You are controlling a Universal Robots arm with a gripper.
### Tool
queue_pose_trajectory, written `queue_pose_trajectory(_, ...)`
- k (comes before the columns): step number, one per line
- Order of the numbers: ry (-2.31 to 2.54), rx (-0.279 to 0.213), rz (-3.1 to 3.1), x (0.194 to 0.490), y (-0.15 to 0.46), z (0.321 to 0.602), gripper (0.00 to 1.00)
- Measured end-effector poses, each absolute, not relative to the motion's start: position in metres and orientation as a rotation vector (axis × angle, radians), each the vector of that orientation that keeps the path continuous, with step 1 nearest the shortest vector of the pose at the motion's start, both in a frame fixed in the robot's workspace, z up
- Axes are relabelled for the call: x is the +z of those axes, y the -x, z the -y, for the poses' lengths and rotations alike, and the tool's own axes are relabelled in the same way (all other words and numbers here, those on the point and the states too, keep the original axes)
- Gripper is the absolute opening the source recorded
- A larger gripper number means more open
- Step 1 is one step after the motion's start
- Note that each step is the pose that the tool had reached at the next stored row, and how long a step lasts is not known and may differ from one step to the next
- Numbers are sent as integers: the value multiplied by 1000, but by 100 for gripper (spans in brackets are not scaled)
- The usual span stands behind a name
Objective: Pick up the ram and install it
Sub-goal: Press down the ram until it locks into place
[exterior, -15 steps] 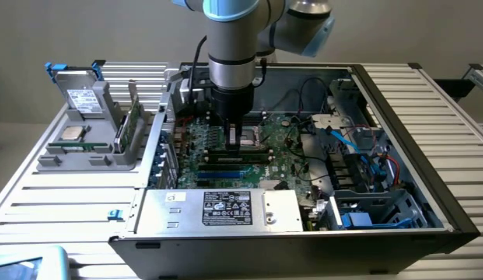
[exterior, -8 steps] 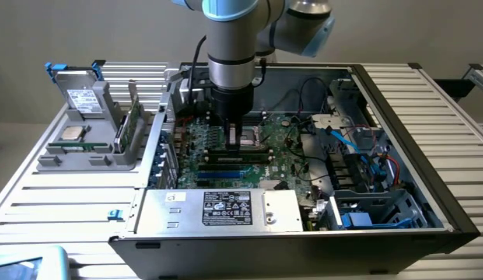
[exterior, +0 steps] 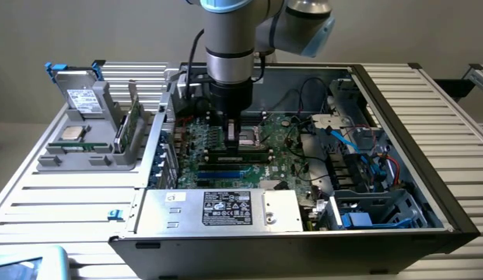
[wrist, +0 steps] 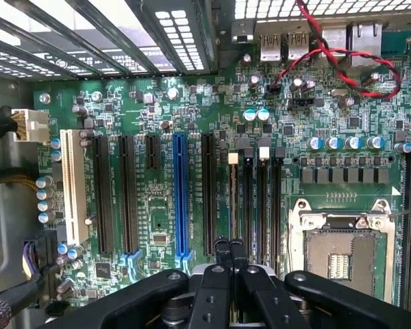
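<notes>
- The gripper (wrist: 229,248) is down inside the open computer case (exterior: 428,192), over the motherboard (wrist: 192,103); its two black fingertips (wrist: 222,248) are pressed together.
- The fingertips sit on the end of a thin stick standing edge-on in one of the memory slots: this appears to be the ram (wrist: 233,199), seated in the slot nearest the expansion slots, with a pale tab at its far end.
- In the exterior view the arm (exterior: 228,52) comes straight down onto the board beside the CPU socket (exterior: 249,139).
- Four parallel memory slots (wrist: 262,199) lie between the expansion slots and the CPU socket (wrist: 339,250).
- One white expansion slot (wrist: 74,185), one blue one (wrist: 180,195), and four black ones lie side by side.
- One red-and-black twisted cable (wrist: 342,65) loops near the rear ports.
- On the exterior view's left, a grey holder (exterior: 94,149) outside the case carries one upright drive (exterior: 80,99), one flat processor chip (exterior: 73,132) and one green card (exterior: 132,125) standing on edge.
- One power supply (exterior: 226,210) with a black label fills the case's near side.
</notes>
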State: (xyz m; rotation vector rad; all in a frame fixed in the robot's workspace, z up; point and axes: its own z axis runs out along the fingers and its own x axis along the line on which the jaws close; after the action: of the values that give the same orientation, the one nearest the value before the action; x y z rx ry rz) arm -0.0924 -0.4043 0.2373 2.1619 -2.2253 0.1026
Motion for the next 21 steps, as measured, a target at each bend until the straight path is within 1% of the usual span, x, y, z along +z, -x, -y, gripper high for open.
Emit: queue_pose_trajectory(21, -2168, 93, 2232, 224, 93, 403, 11)
